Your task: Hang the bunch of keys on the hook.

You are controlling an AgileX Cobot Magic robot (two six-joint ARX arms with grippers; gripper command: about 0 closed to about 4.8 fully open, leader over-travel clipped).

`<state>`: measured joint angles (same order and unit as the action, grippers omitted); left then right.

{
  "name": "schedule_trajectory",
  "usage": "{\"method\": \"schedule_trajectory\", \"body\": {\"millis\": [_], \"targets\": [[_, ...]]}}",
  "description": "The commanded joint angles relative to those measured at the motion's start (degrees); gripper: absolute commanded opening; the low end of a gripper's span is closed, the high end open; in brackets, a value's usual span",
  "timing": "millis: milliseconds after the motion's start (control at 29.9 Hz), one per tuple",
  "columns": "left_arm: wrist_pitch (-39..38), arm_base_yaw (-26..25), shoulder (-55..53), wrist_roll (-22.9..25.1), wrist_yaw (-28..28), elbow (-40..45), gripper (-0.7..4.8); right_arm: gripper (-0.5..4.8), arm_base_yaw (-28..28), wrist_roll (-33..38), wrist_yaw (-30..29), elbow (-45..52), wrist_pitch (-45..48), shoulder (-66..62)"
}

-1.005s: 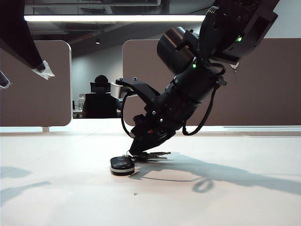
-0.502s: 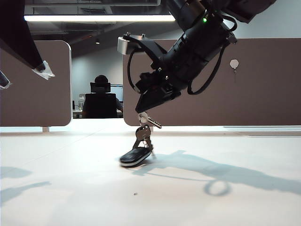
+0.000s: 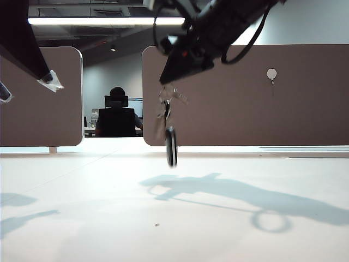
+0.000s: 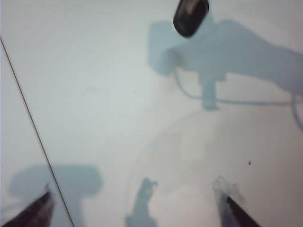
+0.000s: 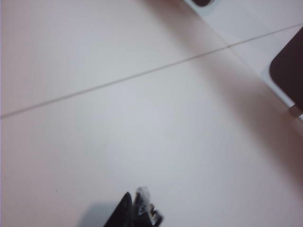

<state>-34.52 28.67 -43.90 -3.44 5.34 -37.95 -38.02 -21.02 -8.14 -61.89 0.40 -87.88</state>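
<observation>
Table (image 3: 82,218) fills the lower half of the exterior view, with brown partitions (image 3: 229,93) behind. Top centre, the right gripper (image 3: 166,82) is clamped on the keys (image 3: 168,109), which dangle clear of the table, the fob (image 3: 171,146) lowest. Only this view shows the hook (image 3: 271,75), upper right on the partition, well apart from the keys. Upper left is the left gripper (image 3: 24,82); its wrist view shows the fingers (image 4: 232,208) spread wide, empty, and the fob (image 4: 190,16) at the top. The right wrist view shows closed fingertips (image 5: 139,210) over the table.
</observation>
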Motion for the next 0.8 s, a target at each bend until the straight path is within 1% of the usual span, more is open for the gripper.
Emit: {"method": "schedule_trajectory", "body": {"millis": [33, 167, 368, 569, 737, 804], "targets": [[1.64, 0.02, 0.09, 0.02, 0.02, -0.42, 4.79, -0.06, 0.0, 1.53, -0.09, -1.75, 1.27, 4.02], [2.97, 0.02, 0.09, 0.0, 0.04, -0.44, 4.79, -0.06, 0.09, 1.53, -0.02, -3.15, 0.63, 7.78], [7.1, 0.02, 0.09, 0.0, 0.52, -0.44, 4.79, -0.06, 2.49, 2.16, 0.55, -6.4, -2.05, 10.93], [15.5, 0.02, 0.09, -0.04, 3.02, -0.72, 4.79, -0.05, 9.05, 3.54, 0.52, -9.97, -2.25, 10.93], [19.32, 0.02, 0.02, 0.0, 2.99, -2.69, 4.79, -0.06, 14.99, 3.5, 0.26, -12.28, -1.46, 9.49], [20.83, 0.02, -0.02, 0.0, 2.99, -3.34, 4.79, -0.06, 17.64, 3.5, -1.11, -13.44, -1.27, 8.41]]}}
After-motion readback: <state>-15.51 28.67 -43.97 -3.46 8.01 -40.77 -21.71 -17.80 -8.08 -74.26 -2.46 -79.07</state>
